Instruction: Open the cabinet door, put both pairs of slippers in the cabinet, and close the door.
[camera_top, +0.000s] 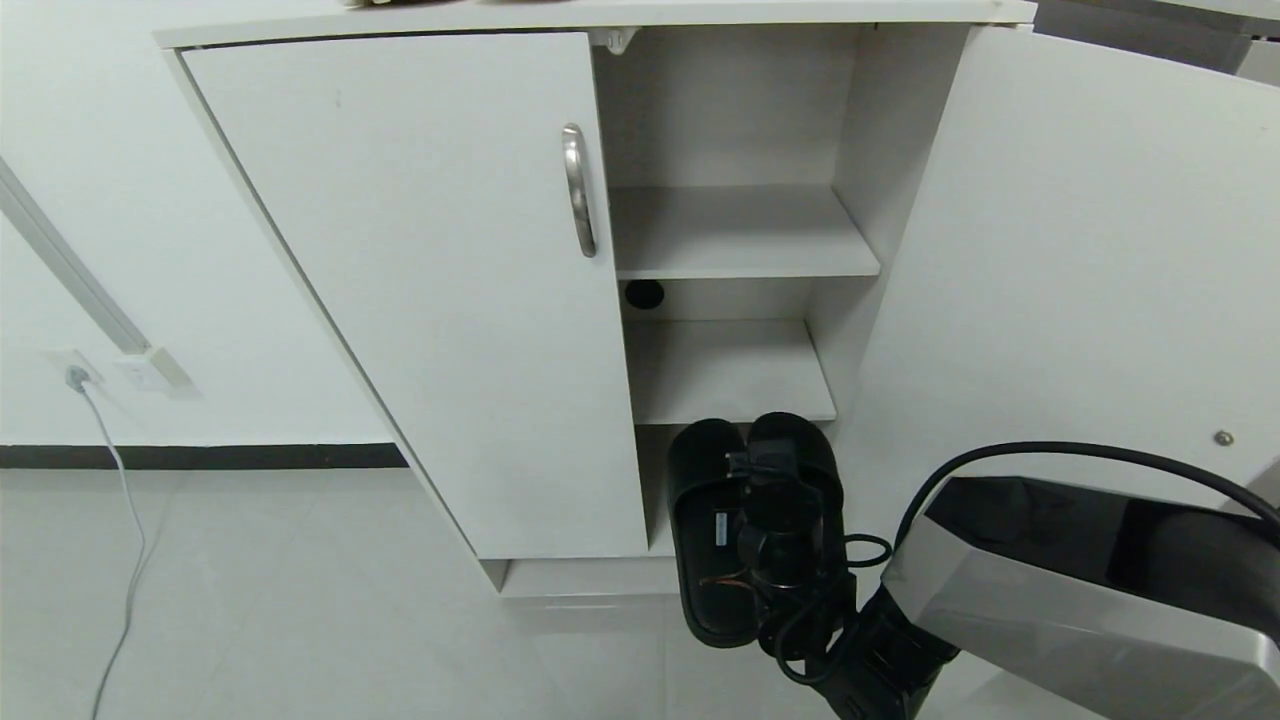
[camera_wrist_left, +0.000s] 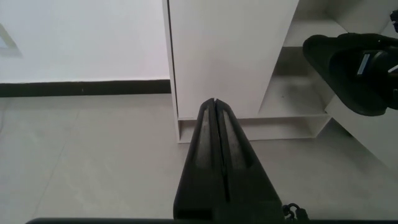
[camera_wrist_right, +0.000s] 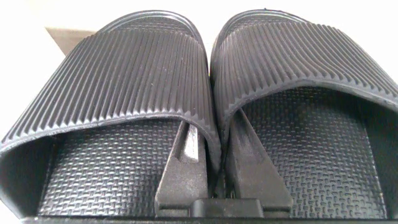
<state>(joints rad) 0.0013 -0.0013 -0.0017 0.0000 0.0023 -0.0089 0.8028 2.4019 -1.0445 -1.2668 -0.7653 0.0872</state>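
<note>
From the head view, the cabinet (camera_top: 700, 12) stood with its left door (camera_top: 420, 300) shut, the metal handle (camera_top: 578, 190) upright along that door's inner edge, and its right door (camera_top: 1080, 270) swung wide open. Inside the opened half I saw an upper shelf (camera_top: 740, 235) and a lower shelf (camera_top: 725, 370), with a dark round hole (camera_top: 644, 294) in the cabinet's back panel between them. My right gripper (camera_top: 768, 480) held the black slippers (camera_top: 705, 520) side by side just in front of the cabinet's bottom compartment, toes pointing into the opening below the lower shelf, heels still outside the cabinet. Well to the left of the cabinet, a wall socket (camera_top: 75, 375) fed a grey cable (camera_top: 125, 520) that trailed down onto the floor. From my left wrist view, my left gripper (camera_wrist_left: 214, 124) was clenched with nothing between its fingers, hanging over the floor (camera_wrist_left: 93, 155) in front of the cabinet's shut door (camera_wrist_left: 230, 56); the black slippers (camera_wrist_left: 348, 68) showed before the cabinet's open half. From my right wrist view, my right gripper (camera_wrist_right: 217, 155) was clamped on the black slippers (camera_wrist_right: 149, 81), one finger (camera_wrist_right: 186, 155) inside each, pinching their adjoining side walls together under the ribbed straps.
</note>
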